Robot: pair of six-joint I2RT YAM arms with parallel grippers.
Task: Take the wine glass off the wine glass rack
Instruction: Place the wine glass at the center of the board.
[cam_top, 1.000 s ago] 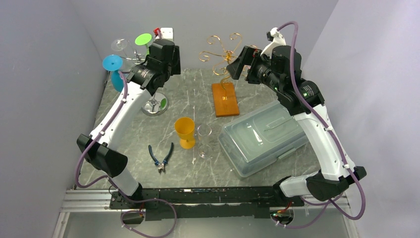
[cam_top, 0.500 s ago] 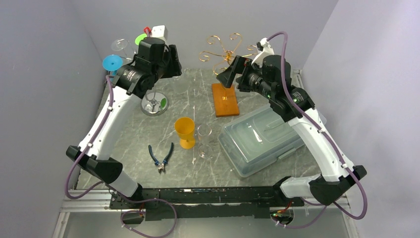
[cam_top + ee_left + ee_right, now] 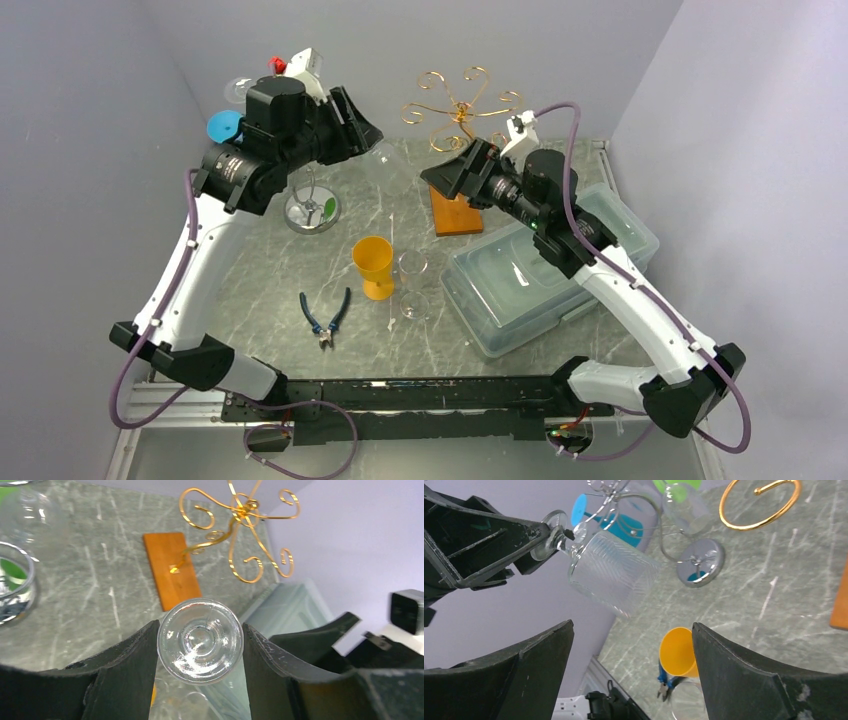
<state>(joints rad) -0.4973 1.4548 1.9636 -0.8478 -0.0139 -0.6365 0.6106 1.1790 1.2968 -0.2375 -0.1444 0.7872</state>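
Our left gripper grasps the clear wine glass by its foot, tilted in the air near the far edge of the table, apart from the silver rack. Our right gripper stands open.

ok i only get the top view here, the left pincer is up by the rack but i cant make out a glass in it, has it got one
Observer: Yes. The left wrist view shows the left pincer gripping the wine glass by its round foot.
Operator: is the glass off the rack then
Observer: It looks so. In the right wrist view the bowl is out in the air, tilted on its side, away from the silver rack.
Operator: and the right pincer
Observer: The right pincer is wide open and empty, pointed at the bowl.
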